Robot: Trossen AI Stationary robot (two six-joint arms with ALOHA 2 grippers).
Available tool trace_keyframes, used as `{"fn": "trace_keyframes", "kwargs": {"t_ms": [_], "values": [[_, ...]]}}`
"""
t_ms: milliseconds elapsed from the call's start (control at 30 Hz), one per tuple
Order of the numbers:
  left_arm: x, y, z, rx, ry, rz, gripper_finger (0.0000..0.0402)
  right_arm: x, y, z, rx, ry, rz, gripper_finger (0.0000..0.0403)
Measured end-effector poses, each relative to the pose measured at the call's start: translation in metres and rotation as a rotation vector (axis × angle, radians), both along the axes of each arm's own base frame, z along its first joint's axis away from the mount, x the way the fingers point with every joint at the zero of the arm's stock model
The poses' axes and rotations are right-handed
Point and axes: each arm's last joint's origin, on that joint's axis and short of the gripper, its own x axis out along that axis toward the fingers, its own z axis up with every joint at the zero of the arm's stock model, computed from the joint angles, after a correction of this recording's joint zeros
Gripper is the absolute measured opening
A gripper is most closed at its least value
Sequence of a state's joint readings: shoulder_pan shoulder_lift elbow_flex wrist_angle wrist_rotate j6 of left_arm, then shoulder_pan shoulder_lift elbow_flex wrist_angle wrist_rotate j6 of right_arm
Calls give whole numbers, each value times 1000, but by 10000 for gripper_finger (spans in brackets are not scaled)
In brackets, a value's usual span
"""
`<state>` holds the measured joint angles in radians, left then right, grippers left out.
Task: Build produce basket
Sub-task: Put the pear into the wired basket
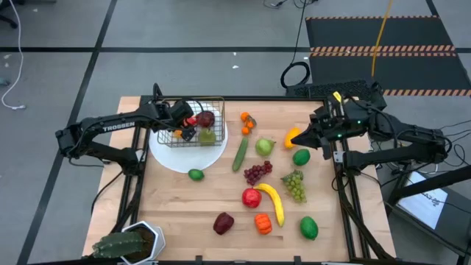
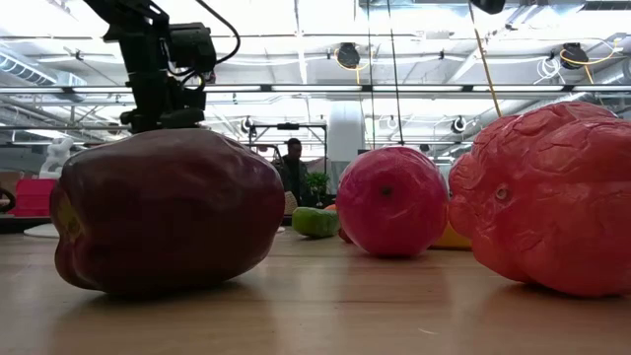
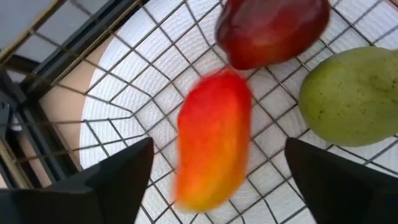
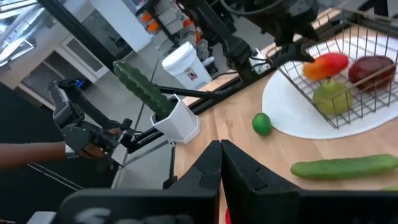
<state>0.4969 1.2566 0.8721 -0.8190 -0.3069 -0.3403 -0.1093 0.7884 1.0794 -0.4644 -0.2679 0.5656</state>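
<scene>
The basket (image 1: pixel 193 124) is sitting on the round white plate (image 1: pixel 187 154) near the back left of the table (image 1: pixel 176 206). A dark red apple (image 1: pixel 206 118) and a green pear (image 1: pixel 207 135) are lying inside it. The left gripper (image 1: pixel 185 118) is hanging over the basket with its fingers spread wide, and a red and orange mango (image 3: pixel 211 140) is showing blurry between them, above the wire floor. The right gripper (image 1: pixel 300 140) is waiting with its fingers pressed together beside the yellow pepper (image 1: pixel 292 137). More fruit is lying on the table: a cucumber (image 1: pixel 240 153), a banana (image 1: pixel 273 202), grapes (image 1: pixel 257 173) and a lime (image 1: pixel 195 174).
</scene>
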Motion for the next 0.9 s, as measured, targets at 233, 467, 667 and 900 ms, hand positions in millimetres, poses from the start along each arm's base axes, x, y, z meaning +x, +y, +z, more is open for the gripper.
{"fn": "trace_keyframes", "kwargs": {"t_ms": [233, 467, 667, 900], "values": [[10, -4, 32, 3, -73, 38, 370, -8, 1, 2, 40, 0, -10, 2], [24, -9, 83, 73, -213, -29, 308, -3, -1, -3, 66, 45, -67, 2], [30, -16, 118, 28, -361, -58, 255, 8, -4, -8, 164, 90, -167, 2], [38, -33, 135, -79, -528, -115, 203, 25, -4, -12, 309, 100, -325, 2]]}}
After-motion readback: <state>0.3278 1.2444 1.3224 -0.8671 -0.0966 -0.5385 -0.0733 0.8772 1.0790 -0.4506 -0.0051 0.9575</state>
